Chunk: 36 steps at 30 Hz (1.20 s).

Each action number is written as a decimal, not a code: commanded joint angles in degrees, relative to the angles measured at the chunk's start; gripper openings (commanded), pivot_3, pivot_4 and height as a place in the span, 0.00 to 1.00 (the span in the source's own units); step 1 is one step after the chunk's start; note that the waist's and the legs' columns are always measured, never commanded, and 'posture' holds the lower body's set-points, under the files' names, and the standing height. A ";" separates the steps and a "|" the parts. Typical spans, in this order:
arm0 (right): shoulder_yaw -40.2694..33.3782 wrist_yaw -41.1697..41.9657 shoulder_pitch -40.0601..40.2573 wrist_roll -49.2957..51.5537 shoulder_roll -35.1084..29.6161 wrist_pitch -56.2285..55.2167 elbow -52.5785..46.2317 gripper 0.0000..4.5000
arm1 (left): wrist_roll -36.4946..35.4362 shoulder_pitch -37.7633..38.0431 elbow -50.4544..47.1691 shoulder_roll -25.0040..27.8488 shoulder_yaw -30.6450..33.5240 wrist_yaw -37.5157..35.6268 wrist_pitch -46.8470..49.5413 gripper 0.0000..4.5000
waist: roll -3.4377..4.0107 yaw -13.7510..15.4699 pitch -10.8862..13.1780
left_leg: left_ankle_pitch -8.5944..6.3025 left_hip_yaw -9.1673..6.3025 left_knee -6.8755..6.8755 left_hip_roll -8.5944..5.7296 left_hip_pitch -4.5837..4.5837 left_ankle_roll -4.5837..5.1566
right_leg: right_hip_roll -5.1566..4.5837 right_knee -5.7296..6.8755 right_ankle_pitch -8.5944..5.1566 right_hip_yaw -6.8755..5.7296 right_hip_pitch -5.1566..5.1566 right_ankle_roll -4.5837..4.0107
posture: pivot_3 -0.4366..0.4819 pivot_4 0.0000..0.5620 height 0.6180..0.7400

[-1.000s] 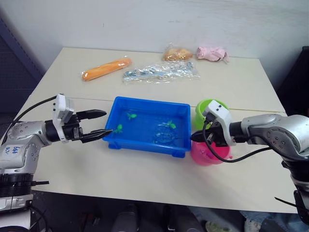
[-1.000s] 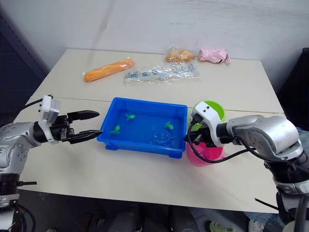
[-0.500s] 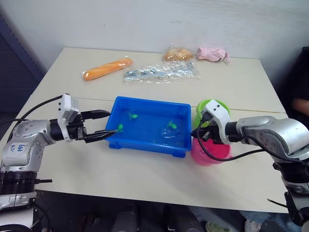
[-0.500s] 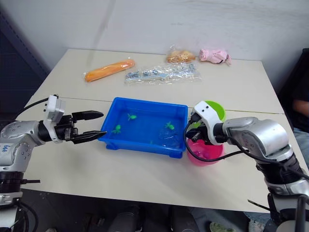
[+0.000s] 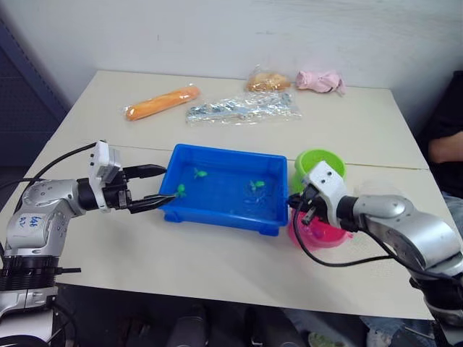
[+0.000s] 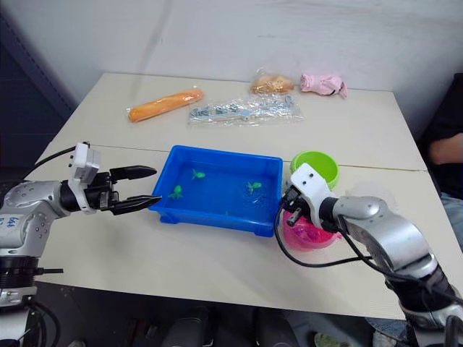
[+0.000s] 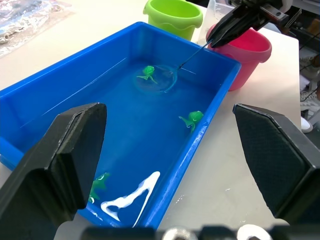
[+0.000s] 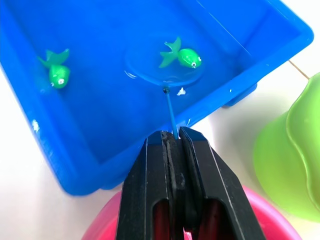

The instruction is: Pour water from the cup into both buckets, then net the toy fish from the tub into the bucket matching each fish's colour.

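The blue tub (image 5: 221, 151) holds water and three green toy fish (image 5: 198, 173) (image 5: 179, 190) (image 5: 255, 185). My right gripper (image 5: 295, 204) hovers over the pink bucket (image 5: 318, 237), shut on the net's thin handle (image 8: 170, 107). The net's hoop (image 8: 150, 75) lies in the water around one green fish (image 8: 182, 56). Behind the pink bucket stands the green bucket (image 5: 319, 163). A faint clear shape (image 5: 376, 188) behind my right forearm looks like the cup. My left gripper (image 5: 165, 184) is open at the tub's left wall, holding nothing.
At the table's back lie an orange bag (image 5: 159, 103), a clear plastic bag (image 5: 242, 108), a bread bag (image 5: 265, 79) and a pink item (image 5: 318, 79). A person's hand (image 5: 445, 148) shows at the right edge.
The net's hoop has moved from the tub's front to the green fish at the right. My left gripper has stayed at the tub's left wall. A person's hand has come into view.
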 commanded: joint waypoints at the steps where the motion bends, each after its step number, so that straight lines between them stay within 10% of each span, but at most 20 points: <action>1: -3.75 1.63 3.48 -2.58 -0.45 -8.79 -3.14 0.00 | -0.19 0.27 -0.99 -0.58 0.95 0.58 -0.76 0.97 | 0.00 -0.10 0.00 | 0.00 0.00 0.01 0.00 0.00 0.00 | 0.00 0.03 0.00 0.01 0.00 0.00 | 0.48 0.27 1.00; 36: -30.16 9.88 18.27 -3.18 -0.97 -30.79 -0.99 0.00 | 1.76 -11.97 1.98 -8.76 -4.22 3.69 1.06 0.97 | -0.01 0.01 0.00 | 0.07 0.03 0.43 0.00 0.18 -0.09 | 0.08 0.65 0.00 0.08 0.09 0.00 | 0.48 0.27 1.00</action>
